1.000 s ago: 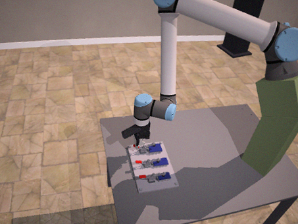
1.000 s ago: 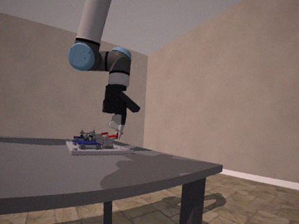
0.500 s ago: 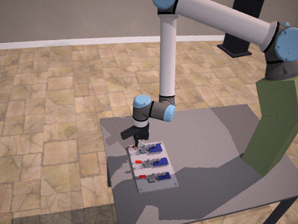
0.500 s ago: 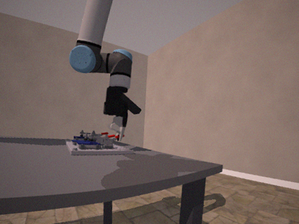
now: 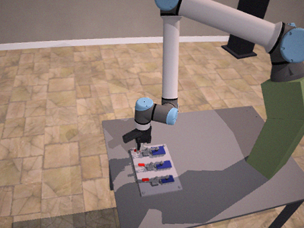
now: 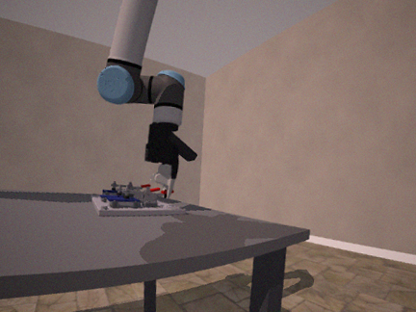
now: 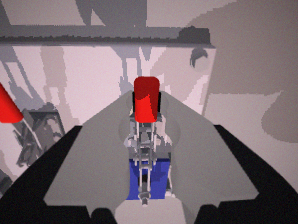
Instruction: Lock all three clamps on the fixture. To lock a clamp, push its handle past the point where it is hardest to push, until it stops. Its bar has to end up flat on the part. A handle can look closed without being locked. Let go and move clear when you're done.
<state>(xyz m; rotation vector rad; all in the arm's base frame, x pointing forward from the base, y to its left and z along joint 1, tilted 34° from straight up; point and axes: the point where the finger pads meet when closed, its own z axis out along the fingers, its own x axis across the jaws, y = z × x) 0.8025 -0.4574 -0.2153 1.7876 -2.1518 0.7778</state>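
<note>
Red handle [image 7: 146,99] between gripper [image 7: 146,131] fingers.

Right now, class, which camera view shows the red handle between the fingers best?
The wrist view: the red handle fills the centre, framed by both fingers. The top view shows only a red speck under the gripper; the exterior view shows a sliver beside the fingertips.

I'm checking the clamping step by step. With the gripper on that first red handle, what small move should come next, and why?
Probably keep pressing the far clamp's red handle down and outward: the gripper is shut on it, yet in the exterior view it looks slightly raised rather than flat, so it may not be past its hard point. The other two handles wait.
</note>
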